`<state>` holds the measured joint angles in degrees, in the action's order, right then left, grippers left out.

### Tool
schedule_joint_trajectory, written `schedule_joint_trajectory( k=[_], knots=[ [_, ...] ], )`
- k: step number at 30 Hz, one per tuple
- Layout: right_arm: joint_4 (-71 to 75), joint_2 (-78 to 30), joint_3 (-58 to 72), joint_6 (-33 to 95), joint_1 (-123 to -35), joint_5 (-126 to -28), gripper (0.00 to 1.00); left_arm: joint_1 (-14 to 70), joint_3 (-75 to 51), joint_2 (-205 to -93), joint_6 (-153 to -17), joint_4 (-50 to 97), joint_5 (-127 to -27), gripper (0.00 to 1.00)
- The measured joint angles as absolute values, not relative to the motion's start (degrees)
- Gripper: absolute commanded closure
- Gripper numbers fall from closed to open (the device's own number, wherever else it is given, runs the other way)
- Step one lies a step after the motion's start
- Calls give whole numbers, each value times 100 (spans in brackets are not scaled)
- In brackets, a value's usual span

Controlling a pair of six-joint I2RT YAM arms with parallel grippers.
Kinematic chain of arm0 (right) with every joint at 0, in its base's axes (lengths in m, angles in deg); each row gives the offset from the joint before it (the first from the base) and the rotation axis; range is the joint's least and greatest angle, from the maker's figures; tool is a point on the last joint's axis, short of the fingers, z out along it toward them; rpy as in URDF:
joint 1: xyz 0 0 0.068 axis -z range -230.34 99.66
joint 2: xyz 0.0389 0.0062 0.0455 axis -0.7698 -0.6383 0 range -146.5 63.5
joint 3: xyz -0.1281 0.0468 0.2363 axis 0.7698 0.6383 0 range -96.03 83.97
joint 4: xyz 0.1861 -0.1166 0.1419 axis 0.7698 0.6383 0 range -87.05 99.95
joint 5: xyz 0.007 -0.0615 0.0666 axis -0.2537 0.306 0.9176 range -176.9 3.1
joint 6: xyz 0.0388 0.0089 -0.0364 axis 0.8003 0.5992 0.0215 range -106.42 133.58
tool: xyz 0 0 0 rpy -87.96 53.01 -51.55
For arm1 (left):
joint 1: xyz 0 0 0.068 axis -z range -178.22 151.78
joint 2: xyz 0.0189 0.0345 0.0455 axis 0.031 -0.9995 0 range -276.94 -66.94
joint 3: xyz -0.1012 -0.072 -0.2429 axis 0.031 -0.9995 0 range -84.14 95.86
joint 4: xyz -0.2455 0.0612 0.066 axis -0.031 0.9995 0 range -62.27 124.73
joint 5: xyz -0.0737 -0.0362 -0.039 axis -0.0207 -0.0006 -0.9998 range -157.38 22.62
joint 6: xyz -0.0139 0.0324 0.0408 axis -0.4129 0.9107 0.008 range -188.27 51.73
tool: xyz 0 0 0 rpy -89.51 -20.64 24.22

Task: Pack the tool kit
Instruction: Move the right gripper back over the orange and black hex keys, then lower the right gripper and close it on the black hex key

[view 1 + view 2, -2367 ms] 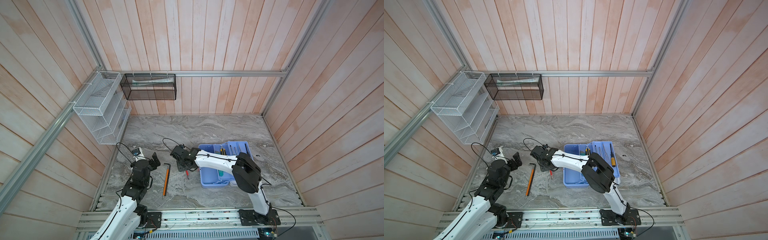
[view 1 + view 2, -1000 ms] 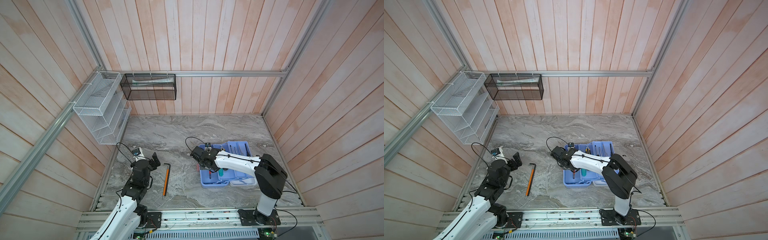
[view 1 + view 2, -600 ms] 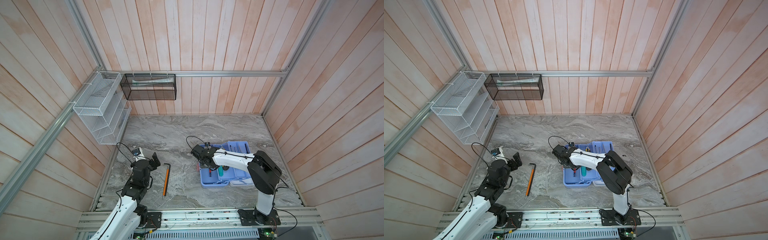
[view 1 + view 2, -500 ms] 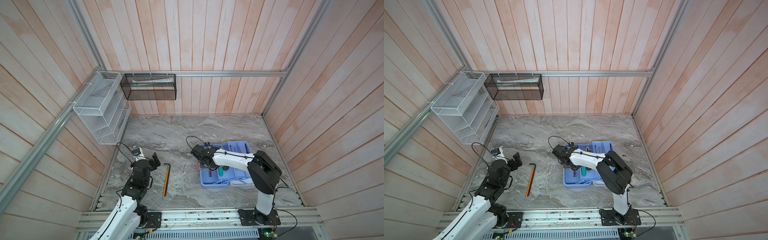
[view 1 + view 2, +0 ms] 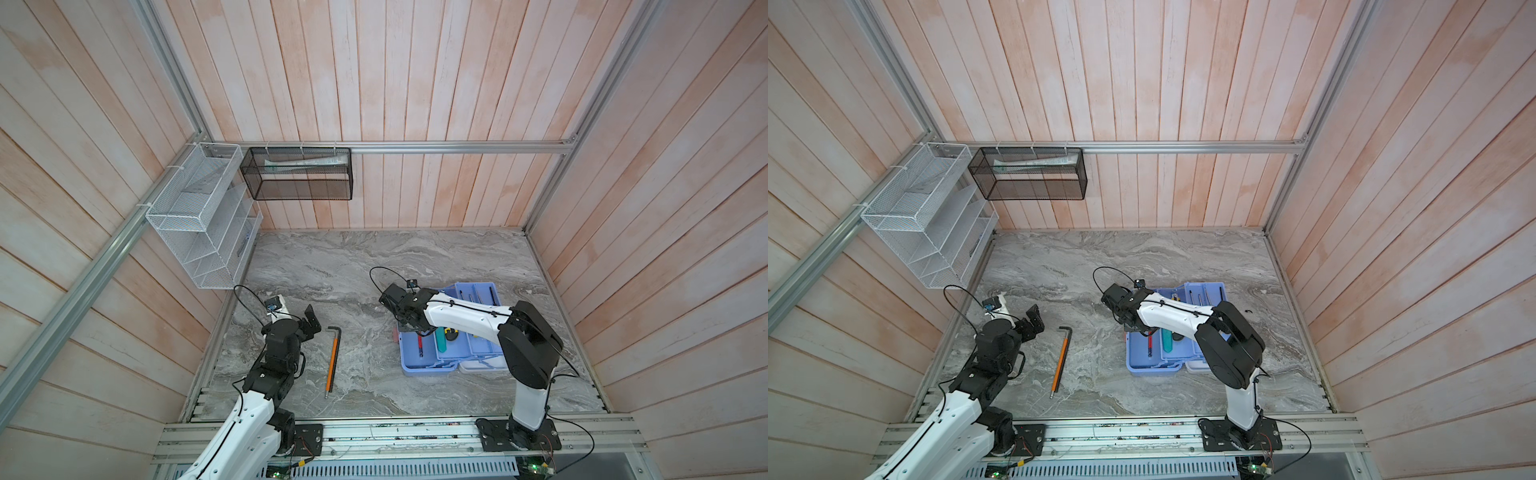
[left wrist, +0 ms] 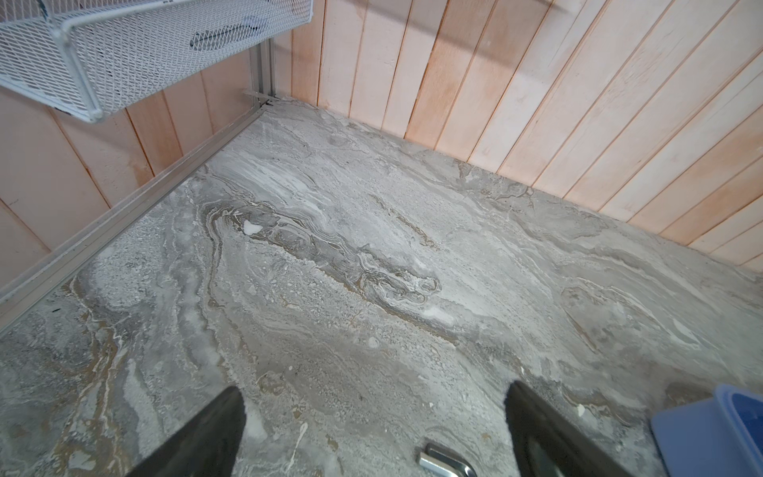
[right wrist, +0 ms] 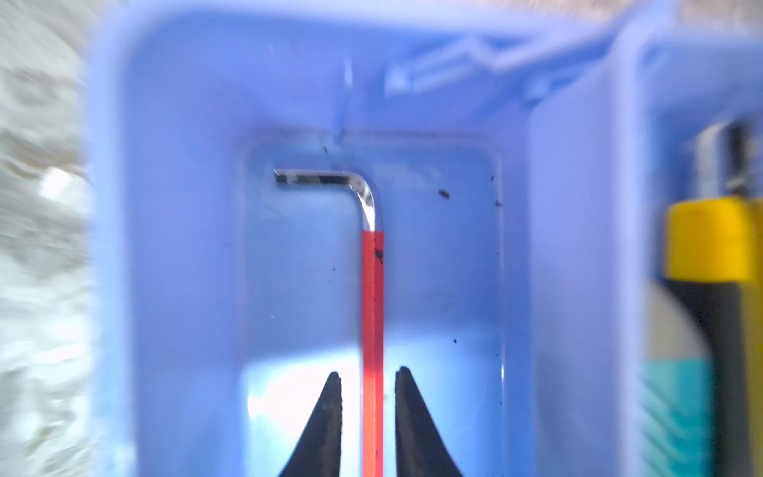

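Hovering the right claw (image 7: 368, 371) over the blue case (image 5: 428, 368), on the right half of the table (image 5: 374, 266); jaws standing slightly parted, straddling the red hex key (image 7: 373, 297) on the leftmost compartment's floor, not pinching it. Blurring the case walls and cutting off the teal tool (image 7: 677, 413) in the right wrist view. Hiding this claw's tips beneath its wrist in both top views. Holding the left claw (image 6: 371, 388) spread wide above bare table. Leaving open table between the orange hex key (image 5: 331, 361) and the case, and behind the case.
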<state>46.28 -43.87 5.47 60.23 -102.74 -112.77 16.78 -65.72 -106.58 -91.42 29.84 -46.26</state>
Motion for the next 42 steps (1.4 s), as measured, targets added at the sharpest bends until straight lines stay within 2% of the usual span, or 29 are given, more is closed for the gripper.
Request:
schedule_joint_trajectory(
  k=[5, 10, 14, 20, 25, 30, 42],
  knots=[
    [4451, -3801, 244, 5818, -10517, -11319, 74, 1676, -6572, -10658, -9142, 2984, -4626, 0],
    [3627, -3659, 69, 5547, -10742, -10724, 71, 1678, -6572, -10658, -9142, 2984, -4626, 0],
    [3150, -4284, -288, 5508, -11017, -10259, 70, 1678, -6572, -10649, -9142, 2986, -4626, 0],
    [2973, -5572, -1070, 5519, -11511, -9793, 60, 1678, -6572, -10584, -9145, 2986, -4624, 0],
    [3048, -6136, -1505, 5595, -11811, -9568, 54, 1678, -6575, -10564, -9145, 2986, -4626, 0],
    [3249, -6505, -1964, 5689, -12001, -9485, 54, 1678, -6605, -10448, -9145, 2986, -4622, 0],
    [3686, -6800, -2110, 5757, -12044, -9422, 54, 1678, -6627, -10420, -9147, 2986, -4604, 0]
  ],
)
